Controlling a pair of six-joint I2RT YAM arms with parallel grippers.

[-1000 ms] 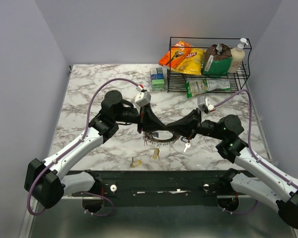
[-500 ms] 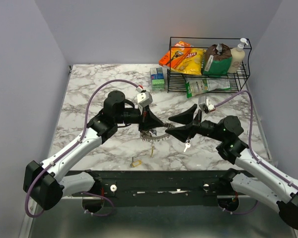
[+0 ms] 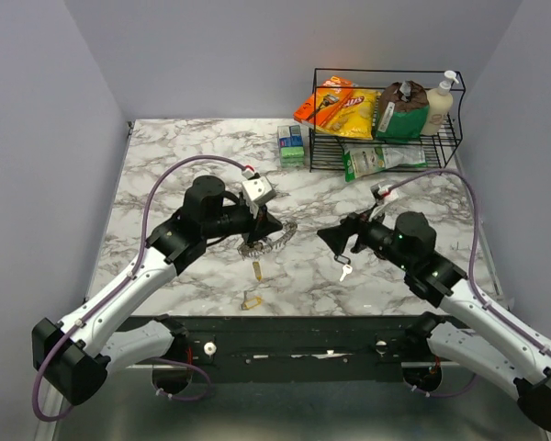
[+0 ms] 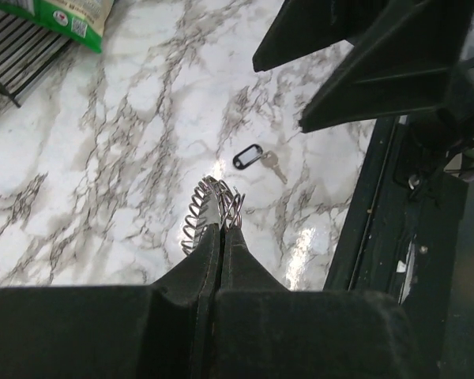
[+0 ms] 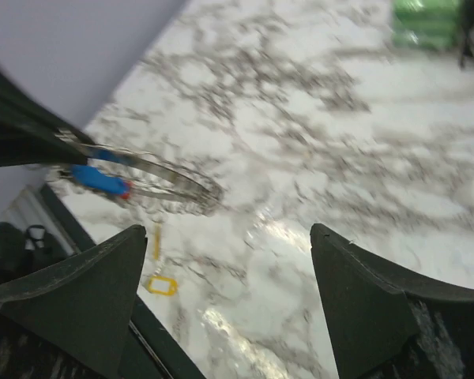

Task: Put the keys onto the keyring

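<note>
- Steel wire forms the keyring (image 3: 274, 237). You will find it left of the table's centre, pinched at its edge by the left gripper (image 4: 221, 227), whose jaws are pressed together on the wire. The ring juts beyond the fingertips and appears to hang clear of the marble table top (image 3: 165, 156).
- Right gripper (image 5: 227, 237): jaws spread wide, holding nothing, facing the ring from the right and apart from it.
- Handling, ring: judge it light, stiff and springy. The hanging keys are likely to swing when the ring tilts, so expect the load to shift. Take hold on bare wire between keys, not on a key blade.
- Handling, loose keys: judge each as thin, hard, smooth metal lying flat. It will tend to slide on the marble rather than lift. Grip across the head and leave the hole free for the wire.
- Count, rings: one.
- Count, keys on the ring: at least two. One blue-headed key (image 5: 99, 180) shows in the right wrist view. One yellow-headed key hangs from the ring, on its near side.
- Count, loose keys on the table: two.
  - One black-headed key (image 3: 345, 270) lies just beside the right gripper.
  - One yellow-headed key (image 3: 257, 271) lies near the table's near edge.
</note>
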